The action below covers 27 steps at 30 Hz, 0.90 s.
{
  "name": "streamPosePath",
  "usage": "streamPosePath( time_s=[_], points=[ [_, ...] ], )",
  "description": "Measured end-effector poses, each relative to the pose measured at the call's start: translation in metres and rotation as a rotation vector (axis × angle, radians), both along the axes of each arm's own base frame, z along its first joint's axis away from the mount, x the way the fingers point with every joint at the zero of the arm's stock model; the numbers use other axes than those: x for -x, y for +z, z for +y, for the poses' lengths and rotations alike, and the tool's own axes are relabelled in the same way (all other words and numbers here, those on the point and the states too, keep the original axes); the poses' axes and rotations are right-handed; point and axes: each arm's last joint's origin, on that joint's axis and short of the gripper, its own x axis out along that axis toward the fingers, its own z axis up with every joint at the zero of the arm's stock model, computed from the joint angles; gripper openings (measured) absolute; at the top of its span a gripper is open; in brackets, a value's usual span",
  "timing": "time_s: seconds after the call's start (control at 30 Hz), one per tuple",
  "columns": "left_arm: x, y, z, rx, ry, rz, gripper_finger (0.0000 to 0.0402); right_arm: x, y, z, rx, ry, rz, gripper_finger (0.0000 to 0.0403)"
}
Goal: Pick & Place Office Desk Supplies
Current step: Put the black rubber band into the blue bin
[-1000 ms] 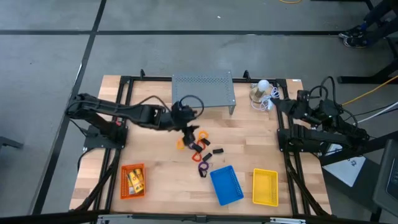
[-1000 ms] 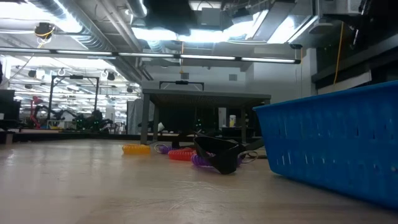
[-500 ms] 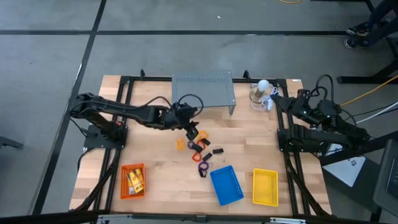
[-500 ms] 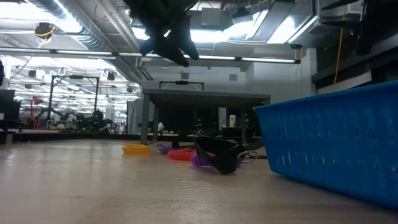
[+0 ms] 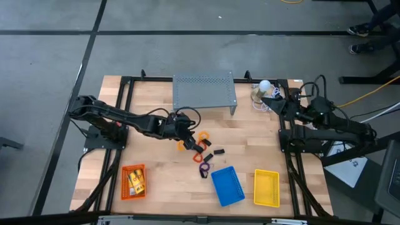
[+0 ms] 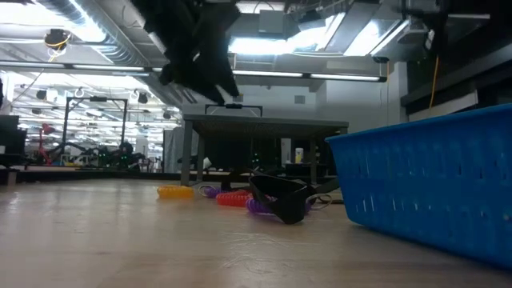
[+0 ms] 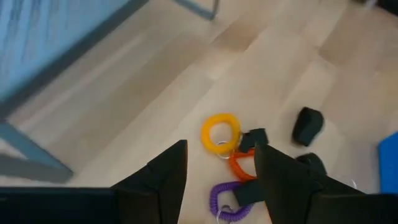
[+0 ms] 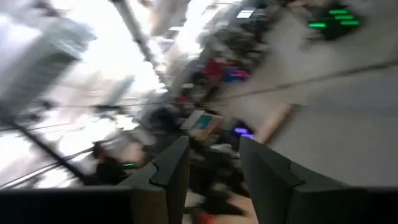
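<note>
Here we count three baskets: orange, blue, yellow. The loops number at least five, yellow, orange, purple, at table centre with black clips. The left gripper, part-open and empty, has dropped toward nine o'clock of them since earlier. The right gripper stands part-open at three o'clock.

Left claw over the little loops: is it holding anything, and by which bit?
No. The left claw is open and empty, above the yellow loop and orange loop on the table.
</note>
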Motion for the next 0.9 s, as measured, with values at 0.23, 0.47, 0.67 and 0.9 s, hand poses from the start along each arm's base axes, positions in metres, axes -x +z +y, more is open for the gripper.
streamPosePath(
  time_s=[0.23, 0.47, 0.67, 0.9],
  points=[
    [0.005, -0.029, -0.004, 0.122, 0.045, -0.098, 0.0182, -0.042, 0.015, -0.002, 0.206, 0.064, 0.152, 0.0143],
    [0.009, -0.04, -0.01, 0.202, -0.132, -0.027, 0.0182, -0.099, 0.027, -0.001, 0.384, 0.162, 0.525, 0.0143],
    [0.01, -0.041, -0.012, 0.145, -0.207, -0.001, 0.0182, -0.127, 0.017, 0.002, 0.438, 0.29, 0.875, 0.0143],
    [0.007, -0.04, 0.001, -0.001, -0.379, 0.032, 0.0182, -0.135, -0.014, 0.012, 0.329, 0.376, 1.08, 0.0143]
  ],
)
